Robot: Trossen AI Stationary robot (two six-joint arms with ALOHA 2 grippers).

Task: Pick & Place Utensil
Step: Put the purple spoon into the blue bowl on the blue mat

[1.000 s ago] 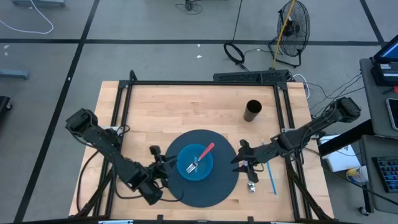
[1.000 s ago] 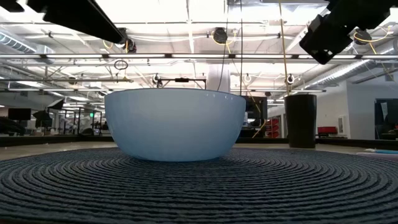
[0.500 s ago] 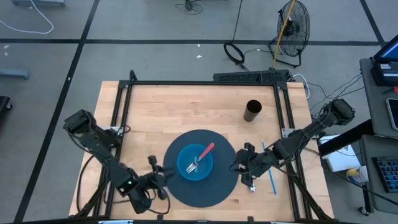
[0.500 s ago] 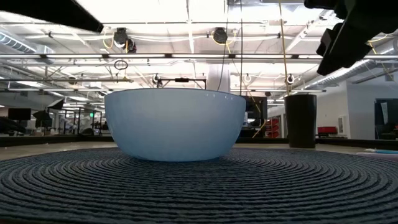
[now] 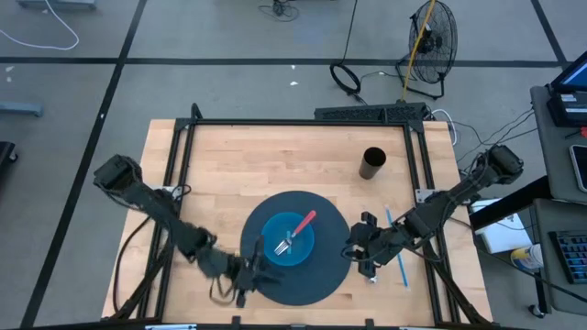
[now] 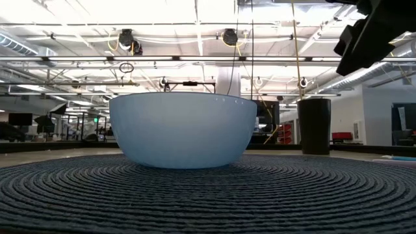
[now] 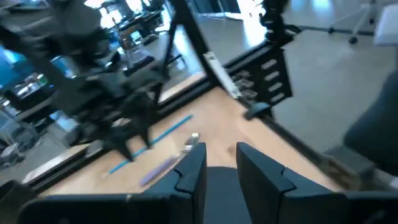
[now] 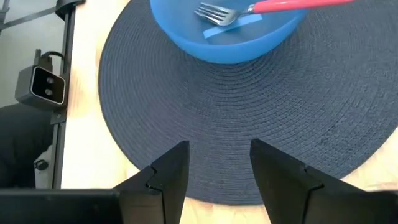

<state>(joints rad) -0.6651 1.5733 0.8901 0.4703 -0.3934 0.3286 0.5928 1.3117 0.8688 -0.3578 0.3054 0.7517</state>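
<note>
In bowl (image 5: 290,242), fork (image 5: 293,232), apart from right gripper (image 5: 353,252)

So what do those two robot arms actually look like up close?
Both are dark, jointed arms trailing black cables. The left gripper and right gripper each end in two flat, angular black fingers, with no markings I can see.

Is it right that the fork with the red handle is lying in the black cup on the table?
No. The fork with the red handle lies in the blue bowl on the round mat, as the high view shows. The black cup stands apart.
</note>
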